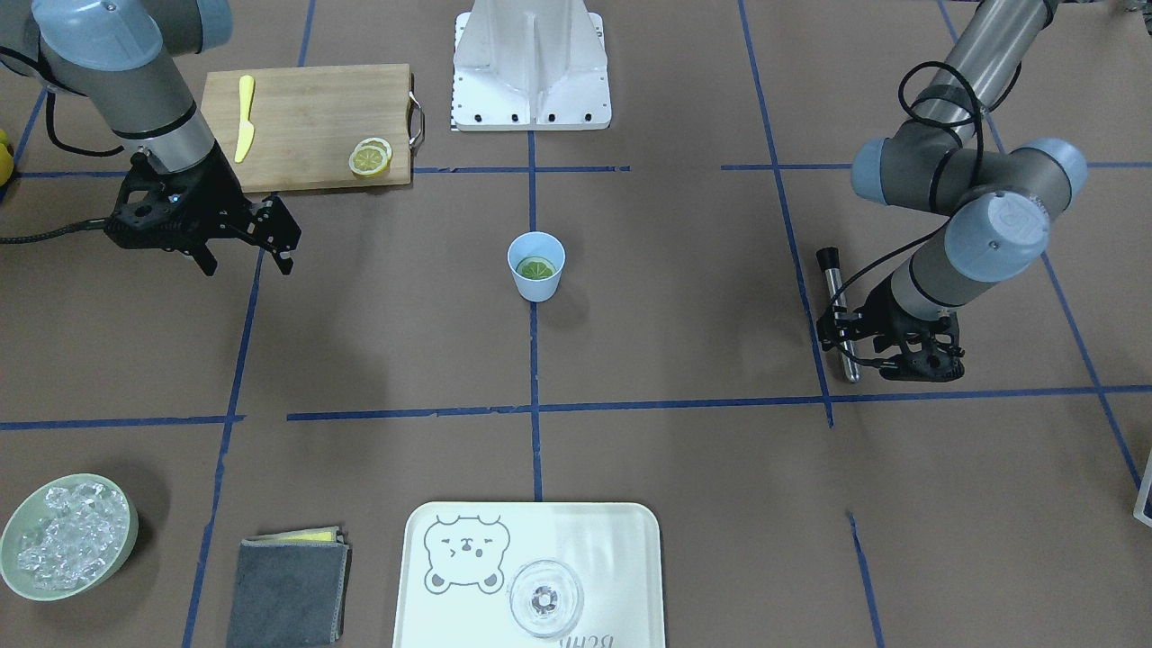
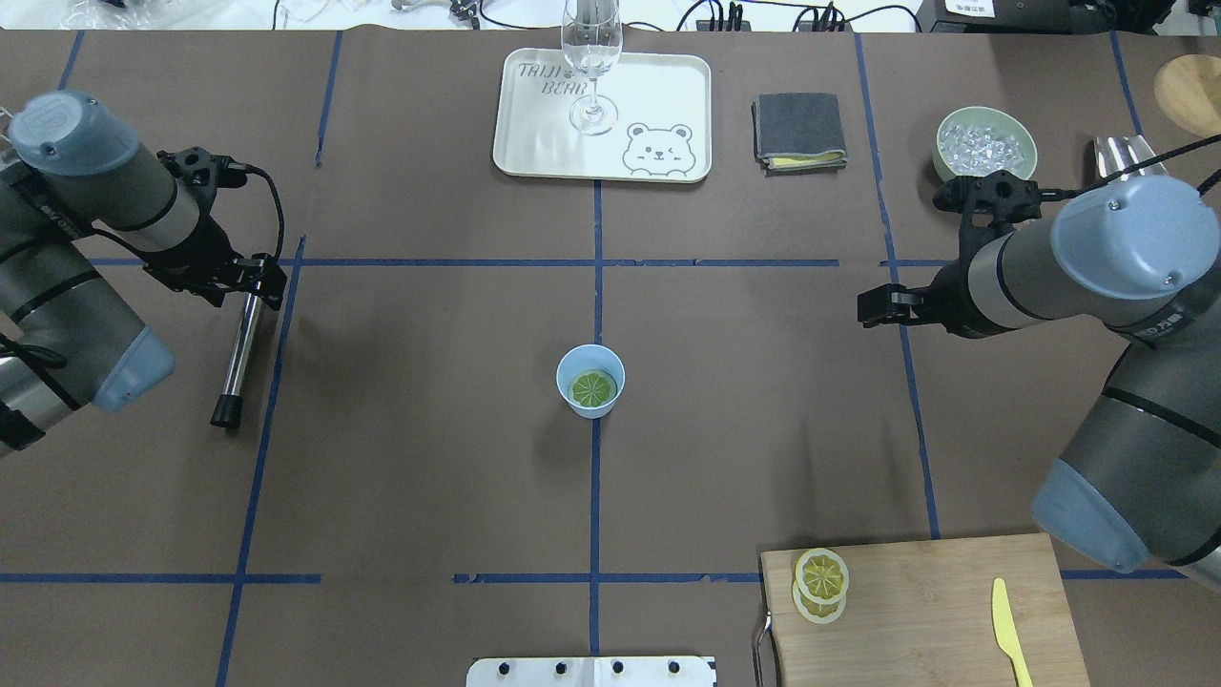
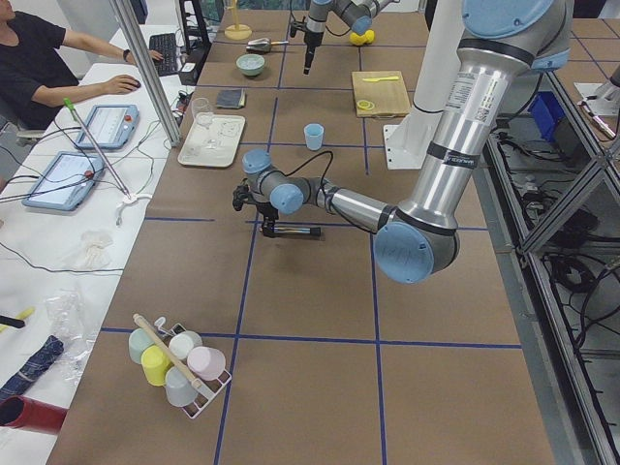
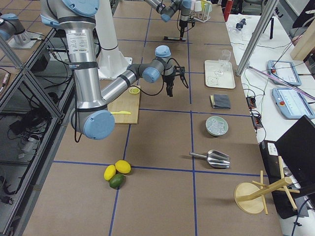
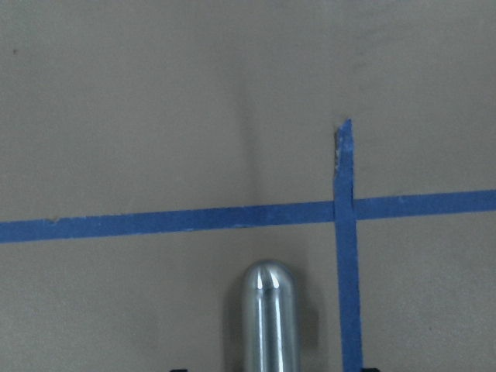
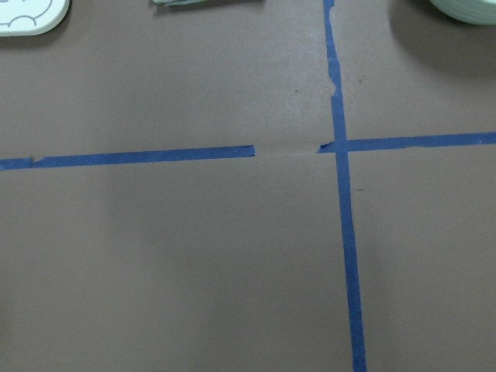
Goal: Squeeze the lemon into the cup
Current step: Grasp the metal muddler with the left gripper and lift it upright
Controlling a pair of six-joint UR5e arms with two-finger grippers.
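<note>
— Where did the cup (image 1: 537, 288) stand?
— Upright at the middle of the desk (image 1: 684, 297), small, light blue, tapered, without a handle.
— And the lemon (image 1: 536, 267)?
— One thin round slice lay flat inside it, flesh upward.

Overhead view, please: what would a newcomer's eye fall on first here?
Most likely the light blue cup alone at the table's centre, with a lemon slice lying inside it. Next, the left hand at one end of a metal rod on the robot's left, and the cutting board at the near right with more slices and a yellow knife.
</note>
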